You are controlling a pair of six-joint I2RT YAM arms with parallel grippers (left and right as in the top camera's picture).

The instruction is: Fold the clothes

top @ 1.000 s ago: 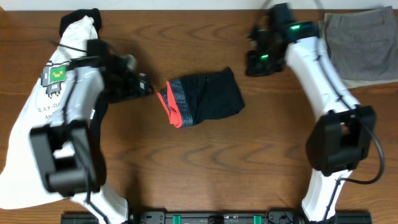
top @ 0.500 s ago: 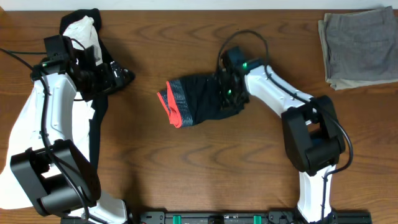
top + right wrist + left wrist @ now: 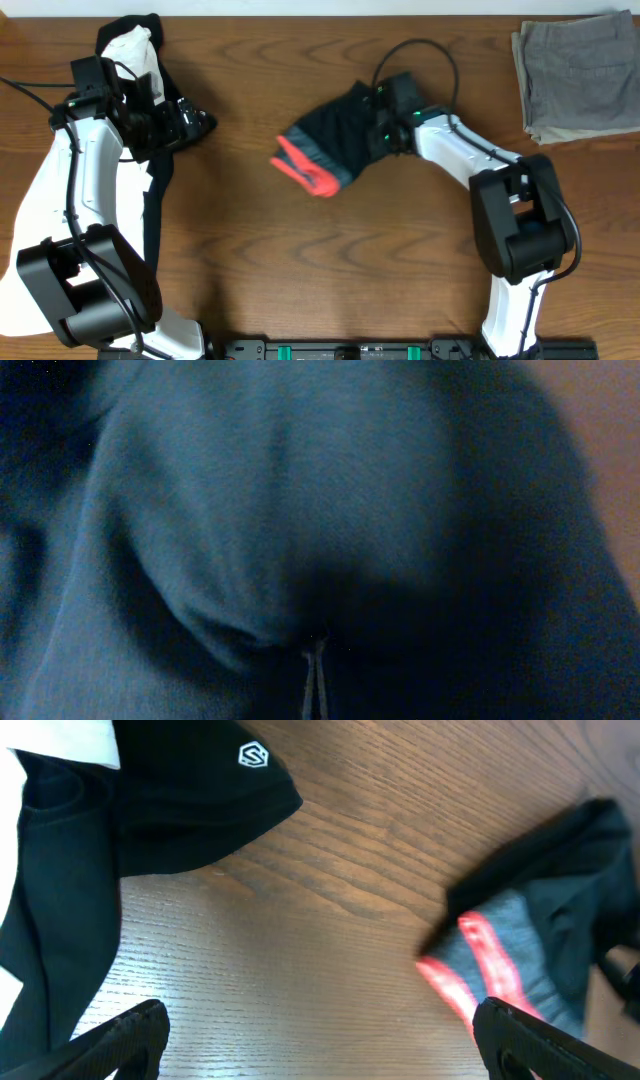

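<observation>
Trousers [image 3: 335,150] shifted right | right tool [image 3: 385,130] clenched on their edge — left tool [image 3: 203,123] released | table [image 3: 300,270] open around

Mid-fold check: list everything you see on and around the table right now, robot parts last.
black trousers: one soft folded bundle, black with a grey waistband edged in coral red, table centre.
white T-shirt: one, white, left side, partly under the left arm.
black cloth: one, black with a small white logo, lying against the white T-shirt; what garment it is, I cannot tell.
grey-olive folded trousers: one, grey-olive, far right corner of the table.
wooden table: one, brown, under everything.
left gripper: one, black, open and empty, near the white T-shirt.
right gripper: one, black, shut on the right end of the black trousers.
</observation>
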